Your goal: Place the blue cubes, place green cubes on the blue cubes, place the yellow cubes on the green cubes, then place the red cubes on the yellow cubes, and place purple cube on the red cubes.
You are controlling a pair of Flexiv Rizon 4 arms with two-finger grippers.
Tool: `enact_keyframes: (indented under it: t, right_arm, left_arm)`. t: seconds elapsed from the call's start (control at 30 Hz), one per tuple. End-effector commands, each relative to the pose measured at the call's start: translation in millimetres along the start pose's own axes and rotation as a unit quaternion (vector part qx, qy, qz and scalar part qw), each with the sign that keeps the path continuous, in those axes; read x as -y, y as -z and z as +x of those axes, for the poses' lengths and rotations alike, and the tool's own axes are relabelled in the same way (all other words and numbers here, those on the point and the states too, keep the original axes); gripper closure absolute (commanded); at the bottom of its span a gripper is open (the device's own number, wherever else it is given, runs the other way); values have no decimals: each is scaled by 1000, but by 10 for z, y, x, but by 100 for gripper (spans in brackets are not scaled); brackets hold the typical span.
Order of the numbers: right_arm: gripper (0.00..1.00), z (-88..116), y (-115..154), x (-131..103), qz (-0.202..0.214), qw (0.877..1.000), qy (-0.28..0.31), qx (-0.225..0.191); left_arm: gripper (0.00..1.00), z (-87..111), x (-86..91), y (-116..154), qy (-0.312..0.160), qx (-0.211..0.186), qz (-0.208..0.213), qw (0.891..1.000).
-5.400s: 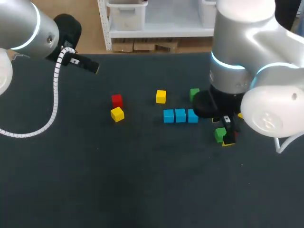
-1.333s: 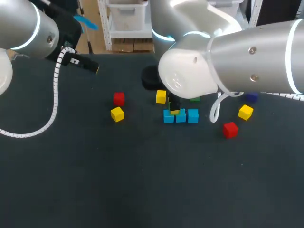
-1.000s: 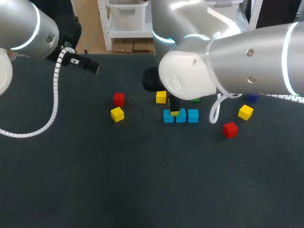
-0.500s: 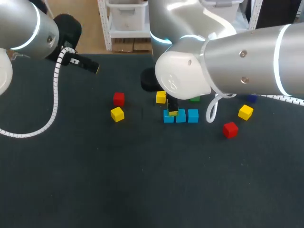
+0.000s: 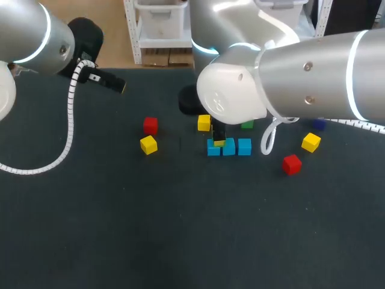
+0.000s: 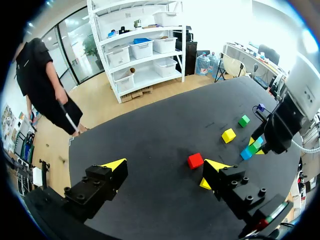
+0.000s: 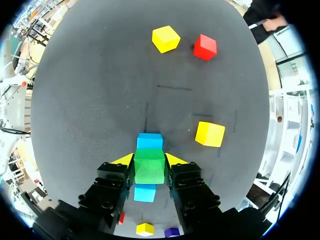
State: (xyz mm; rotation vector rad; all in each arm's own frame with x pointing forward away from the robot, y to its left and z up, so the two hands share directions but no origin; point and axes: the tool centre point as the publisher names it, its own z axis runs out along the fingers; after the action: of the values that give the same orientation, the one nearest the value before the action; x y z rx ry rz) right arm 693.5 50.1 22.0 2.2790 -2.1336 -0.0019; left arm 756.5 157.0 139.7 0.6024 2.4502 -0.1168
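Open table [image 5: 180,229] is noted in front of the blue cubes [image 5: 243,146]. Approach from above is blocked by the right gripper [image 7: 150,160], closed on a green cube [image 7: 149,169]. A yellow cube [image 5: 204,123] is found just behind the row.

Green cube held over the blue row

Three blue cubes [image 5: 229,149] sit slightly apart in a row. A green cube [image 7: 149,169] is pinched level in the right gripper [image 7: 149,160] over the gap between the left and middle ones. A second green cube [image 5: 246,125] lies behind the row. Three yellow cubes [image 5: 148,144], two red cubes [image 5: 292,164] and a purple cube [image 5: 319,124] lie scattered.
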Motion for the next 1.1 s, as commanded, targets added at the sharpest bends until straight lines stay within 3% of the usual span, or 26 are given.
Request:
enact_keyframes:
  t: [0.03,0.1,0.17,0.23,0.33,0.43,0.63,0.9,0.93,1.03,1.07,1.1]
  right_arm:
    - [62,11,-26,-11,-1,1000,0,2]
    - [52,12,-29,-17,-2,1000,1,2]
    - [25,16,-27,-29,-3,1000,1,3]
    - [19,17,-23,-36,-3,1000,0,3]
    - [25,20,-22,-41,-3,1000,0,2]
    - [52,23,-22,-41,-2,1000,-1,0]
    - [77,19,-23,-57,-2,1000,0,-1]
    - [78,24,-37,-80,-4,1000,-2,-1]
    - [76,27,-38,-82,-3,1000,-2,-1]
    - [55,38,-32,-88,-2,1000,-4,1]
    - [16,40,-27,-89,-1,1000,-5,1]
    - [0,42,-22,-87,0,1000,-6,2]
  left_arm:
    - [0,-2,0,0,0,0,0,1000]
    - [0,-2,0,0,0,0,0,1000]
    - [0,-2,0,0,0,0,0,1000]
    - [0,-2,0,0,0,0,0,1000]
    - [0,-2,0,0,0,0,0,1000]
    - [0,-2,0,0,0,0,0,1000]
    - [0,-2,0,0,0,0,0,1000]
    - [0,-2,0,0,0,0,0,1000]
    - [0,-2,0,0,0,0,0,1000]
    - [0,-2,0,0,0,0,0,1000]
    - [0,-2,0,0,0,0,0,1000]
    - [0,-2,0,0,0,0,0,1000]
